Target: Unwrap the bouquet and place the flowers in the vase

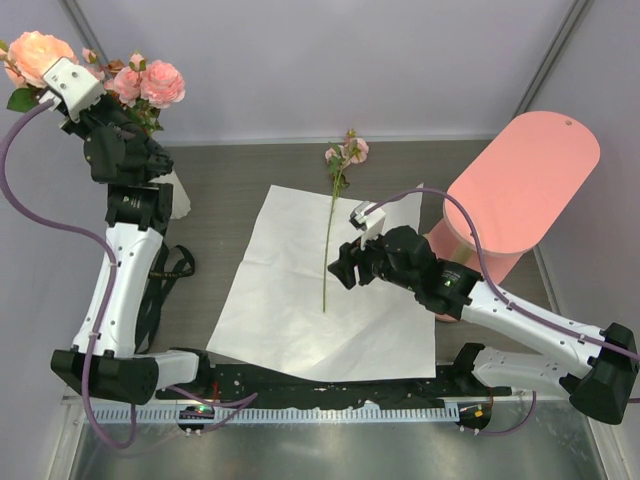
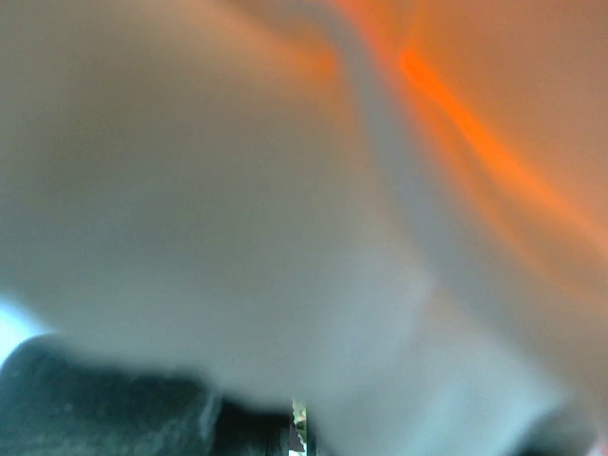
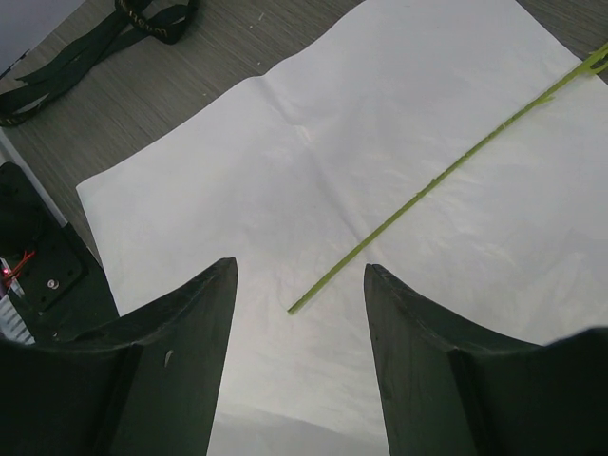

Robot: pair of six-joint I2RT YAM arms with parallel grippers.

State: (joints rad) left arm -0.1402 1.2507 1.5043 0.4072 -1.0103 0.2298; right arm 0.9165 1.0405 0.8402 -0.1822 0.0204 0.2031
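- Top external view: the white paper [image 1: 300,300] lies flat and open on the table [image 1: 230,180]. One flower [image 1: 329,235] is stretched across it, bloom at the far end. The other flowers [image 1: 150,82] cluster at far left above the vase [image 1: 180,195], which the left arm [image 1: 130,250] mostly hides.
- The right fingers [image 3: 180,361] stand wide apart and hold nothing. They hover well above the paper, with the stem's cut end just ahead of the gap.
- The left fingers are closed. Petals fill their camera, so I cannot tell whether a stem is pinched.
- The step in hand looks like the left hand arranging a flower in the vase. For the last stem, straddle it squarely and close on the stem alone, not the paper. Lift it clear before swinging toward the vase.
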